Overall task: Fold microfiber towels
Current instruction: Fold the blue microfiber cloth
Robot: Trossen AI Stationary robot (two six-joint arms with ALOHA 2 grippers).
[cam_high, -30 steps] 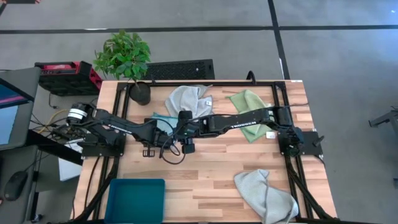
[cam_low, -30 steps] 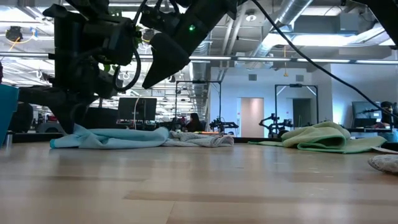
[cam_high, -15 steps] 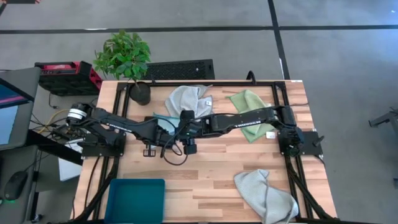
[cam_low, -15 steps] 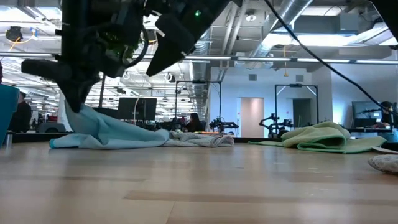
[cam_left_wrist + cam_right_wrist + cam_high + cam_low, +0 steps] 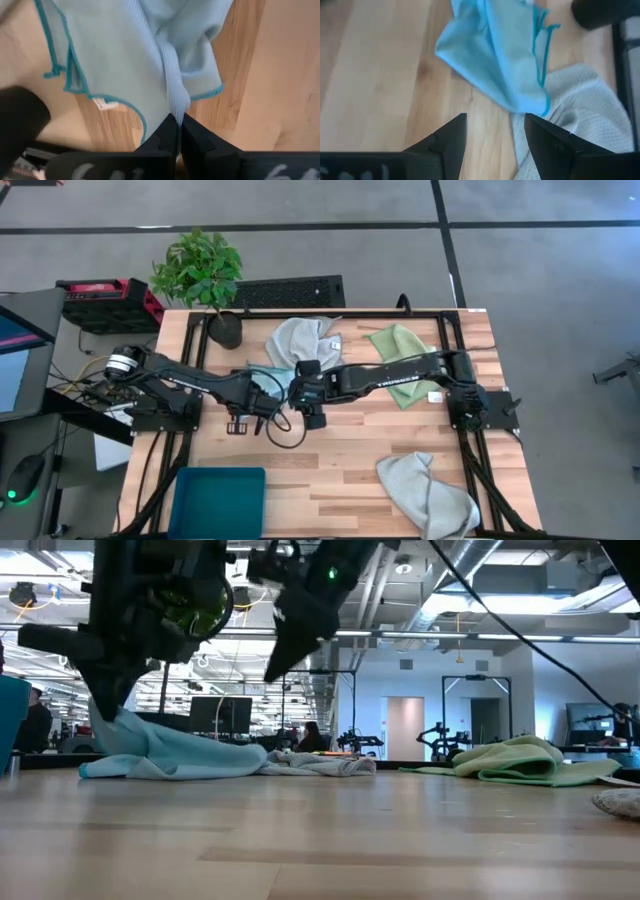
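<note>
The light blue towel [image 5: 272, 377] lies left of the table's middle. Its left end [image 5: 118, 725] is drawn up into a peak while the rest [image 5: 200, 755] lies on the wood. My left gripper [image 5: 108, 710] is shut on that peak. My right gripper [image 5: 313, 412] hovers open just right of the blue towel [image 5: 495, 60], holding nothing, and stands high in the low view [image 5: 292, 645]. A pale grey towel with a white tag [image 5: 300, 340] lies behind the blue one and touches it. The light green towel [image 5: 398, 350] lies at the far right. Another grey towel [image 5: 425, 490] lies at the near right. My left gripper pinches a bunched-up fold at the blue towel's hemmed edge [image 5: 176, 107] between its two fingers. The fingers come steeply from above. The held end is lifted clear and hangs in a slack ridge below the fingers. The towel's right part [image 5: 230, 755] stays on the table.
A teal bin [image 5: 218, 498] stands at the near left corner. A potted plant [image 5: 205, 275] is at the far left. Bare wood [image 5: 330, 455] runs across the middle toward the near edge. A black frame rail [image 5: 460, 310] edges the table.
My left gripper has taken hold of the blue towel's left end and risen, pulling that end from flat on the table into a peak; the towel's right part has stayed down. My right gripper has shifted slightly toward the table's right, still open.
</note>
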